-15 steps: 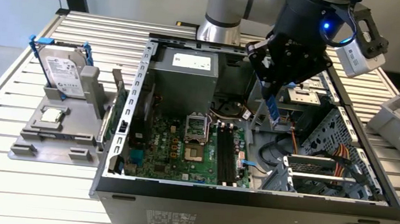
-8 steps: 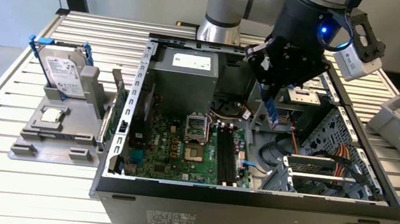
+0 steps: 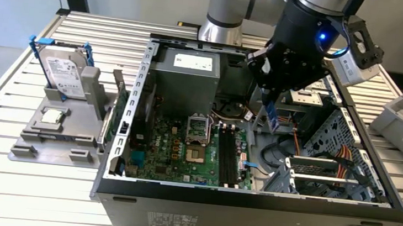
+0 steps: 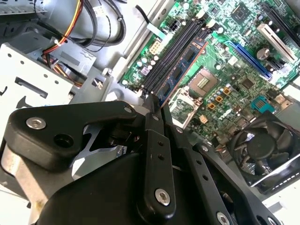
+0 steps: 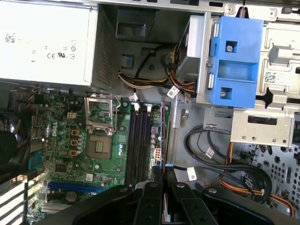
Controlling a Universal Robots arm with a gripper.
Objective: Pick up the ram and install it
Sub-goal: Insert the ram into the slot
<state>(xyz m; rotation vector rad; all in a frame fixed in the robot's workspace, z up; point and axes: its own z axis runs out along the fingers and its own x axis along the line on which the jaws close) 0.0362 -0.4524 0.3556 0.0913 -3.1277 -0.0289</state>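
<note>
Scene: an open computer case (image 3: 252, 204) lies on a slatted table (image 3: 2, 182), its motherboard (image 3: 183, 150) facing up.
Pincer: the black pincer (image 3: 270, 104) hangs over the case interior, its fingers closed tight on the ram (image 3: 270, 118).
Ram: a thin bluish stick held on edge below the fingers, above the motherboard and not yet seated; in the second wrist view it runs alongside the black memory slots (image 4: 171, 54).
Alignment risk: if the stick is tilted or offset from a slot, pressing down could jam it or bend the board.
Cable risk: loose cables (image 5: 211, 150) lie just beside the slots and might snag.
Bystanders: a hard drive (image 3: 65, 72) stands outside the case.
</note>
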